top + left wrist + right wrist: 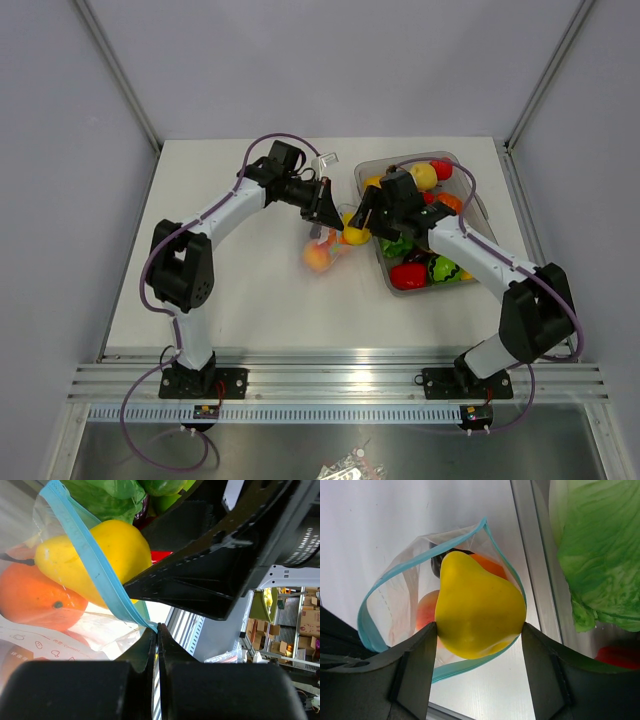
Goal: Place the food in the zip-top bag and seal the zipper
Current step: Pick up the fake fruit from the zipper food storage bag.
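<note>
The clear zip-top bag (325,250) hangs open at mid-table. My left gripper (325,215) is shut on its light blue zipper strip (82,545), pinching the strip's end between the fingertips (158,627). My right gripper (355,232) is shut on a yellow pear (480,610), held in the bag's open mouth, ringed by the zipper (370,625). Inside the bag lie a round orange (35,600) and a pink-yellow peach (425,610). The pear also shows in the left wrist view (117,550), pressed against the strip.
A rigid clear tray (475,200) at the right holds several more toy foods, among them green lettuce (600,545), a red piece (408,276) and a watermelon-patterned piece (445,268). The tray's wall runs close beside the bag. Grey walls enclose the white table.
</note>
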